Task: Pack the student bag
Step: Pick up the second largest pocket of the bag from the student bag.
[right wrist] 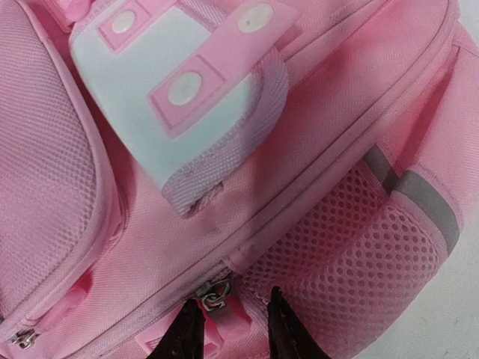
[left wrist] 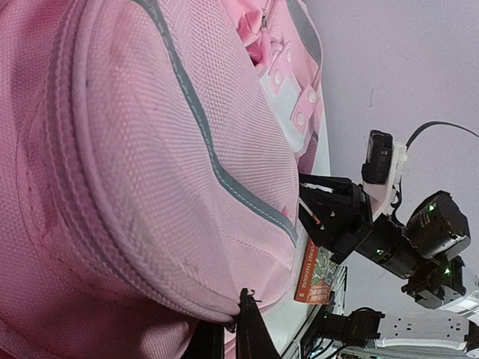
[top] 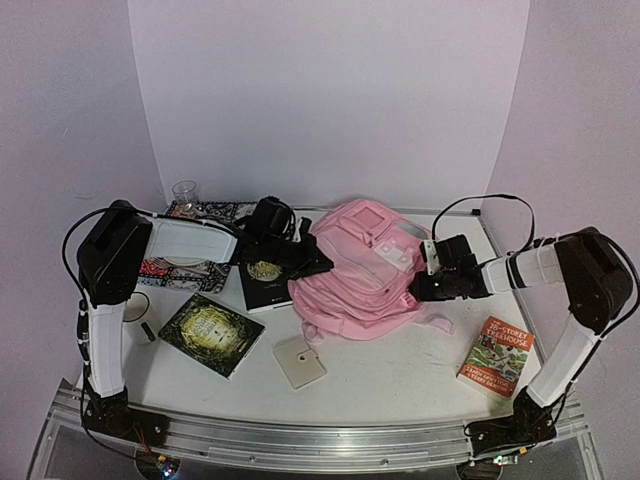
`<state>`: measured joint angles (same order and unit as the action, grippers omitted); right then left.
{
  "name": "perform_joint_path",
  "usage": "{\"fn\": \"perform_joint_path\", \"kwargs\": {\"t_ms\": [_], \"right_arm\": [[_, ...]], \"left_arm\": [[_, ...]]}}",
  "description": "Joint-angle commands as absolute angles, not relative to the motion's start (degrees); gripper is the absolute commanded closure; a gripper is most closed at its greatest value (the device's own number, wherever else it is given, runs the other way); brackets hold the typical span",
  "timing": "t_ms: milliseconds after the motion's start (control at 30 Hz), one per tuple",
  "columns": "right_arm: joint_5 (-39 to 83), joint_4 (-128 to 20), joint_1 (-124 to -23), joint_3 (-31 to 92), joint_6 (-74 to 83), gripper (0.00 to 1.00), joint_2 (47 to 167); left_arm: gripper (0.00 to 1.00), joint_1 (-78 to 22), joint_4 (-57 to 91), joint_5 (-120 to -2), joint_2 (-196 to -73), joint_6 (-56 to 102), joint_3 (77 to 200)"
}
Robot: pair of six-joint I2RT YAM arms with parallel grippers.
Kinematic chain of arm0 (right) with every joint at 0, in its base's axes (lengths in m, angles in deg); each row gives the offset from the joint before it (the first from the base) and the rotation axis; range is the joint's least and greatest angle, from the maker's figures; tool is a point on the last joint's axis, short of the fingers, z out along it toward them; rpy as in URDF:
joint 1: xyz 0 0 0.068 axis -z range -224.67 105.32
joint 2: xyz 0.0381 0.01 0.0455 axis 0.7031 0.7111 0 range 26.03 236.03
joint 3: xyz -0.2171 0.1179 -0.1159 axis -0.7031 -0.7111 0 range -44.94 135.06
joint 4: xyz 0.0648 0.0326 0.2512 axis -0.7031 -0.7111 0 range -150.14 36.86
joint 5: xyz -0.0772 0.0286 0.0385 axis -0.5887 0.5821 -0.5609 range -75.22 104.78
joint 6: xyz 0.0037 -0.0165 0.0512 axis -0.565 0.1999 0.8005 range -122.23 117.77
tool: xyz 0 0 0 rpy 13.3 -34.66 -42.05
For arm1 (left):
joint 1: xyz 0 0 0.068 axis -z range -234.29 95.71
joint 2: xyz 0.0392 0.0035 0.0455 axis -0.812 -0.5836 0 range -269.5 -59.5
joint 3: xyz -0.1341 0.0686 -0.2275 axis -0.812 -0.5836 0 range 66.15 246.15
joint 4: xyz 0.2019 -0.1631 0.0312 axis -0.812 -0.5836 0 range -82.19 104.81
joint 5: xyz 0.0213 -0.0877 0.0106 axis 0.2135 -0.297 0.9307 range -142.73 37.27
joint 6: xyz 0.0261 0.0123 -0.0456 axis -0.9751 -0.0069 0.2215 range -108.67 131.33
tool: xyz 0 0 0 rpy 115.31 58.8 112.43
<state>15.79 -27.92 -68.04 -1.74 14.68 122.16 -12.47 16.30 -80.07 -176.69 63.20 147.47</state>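
Judging by what lies around it, you are at the very start of packing. The student bag [top: 360, 275] lies at the middle of the tabletop [top: 400, 375], toward the far side, and every zip you can see on it looks closed.

Nothing appears to be inside yet. The dark book [top: 262, 272] lies just left of the bag. The green book [top: 210, 333] and the white square pad [top: 299, 361] lie nearer you, and the orange book [top: 496, 356] sits well apart at the near right. A glass [top: 185, 195] stands at the far left.

Your left gripper [top: 305, 262] is at the bag's left side. It is closed tight, and the left wrist view suggests it pinches the piped edge.

Your right gripper [right wrist: 232, 321] is on the bag's right side with its fingers [right wrist: 288, 333] part way apart, astride a zip pull [right wrist: 212, 298]. You cannot tell whether they actually clamp it.

Opening the main compartment appears to be the step in hand. Loading the books and closing the bag are all left to do.
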Motion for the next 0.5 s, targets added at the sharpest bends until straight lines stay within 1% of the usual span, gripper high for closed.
{"fn": "perform_joint_path", "kwargs": {"t_ms": [0,133,167,333,433,467], "right_arm": [[17.49,-27.50,-67.46,1.30,14.56,0.71,126.04],[18.01,-27.32,-67.26,2.77,14.46,0.72,127.88],[18.24,-27.31,-67.19,2.99,14.53,0.74,127.96],[19.97,-28.97,-67.16,3.10,14.56,0.89,125.82],[22.86,-32.54,-67.12,3.22,14.41,0.98,122.60],[23.50,-33.89,-67.19,3.15,14.39,0.99,121.28]], "left_arm": [[0.97,-12.64,19.97,-80.78,-175.21,61.52,148.26],[0.97,-12.55,19.99,-81.43,-175.10,61.58,147.86],[0.97,-12.55,20.00,-81.50,-175.02,61.63,147.75],[0.98,-12.46,20.82,-80.81,-174.68,62.09,147.38],[1.00,-12.45,22.58,-79.58,-174.90,63.45,146.85],[1.00,-12.45,23.21,-78.92,-174.97,63.95,146.75]]}}
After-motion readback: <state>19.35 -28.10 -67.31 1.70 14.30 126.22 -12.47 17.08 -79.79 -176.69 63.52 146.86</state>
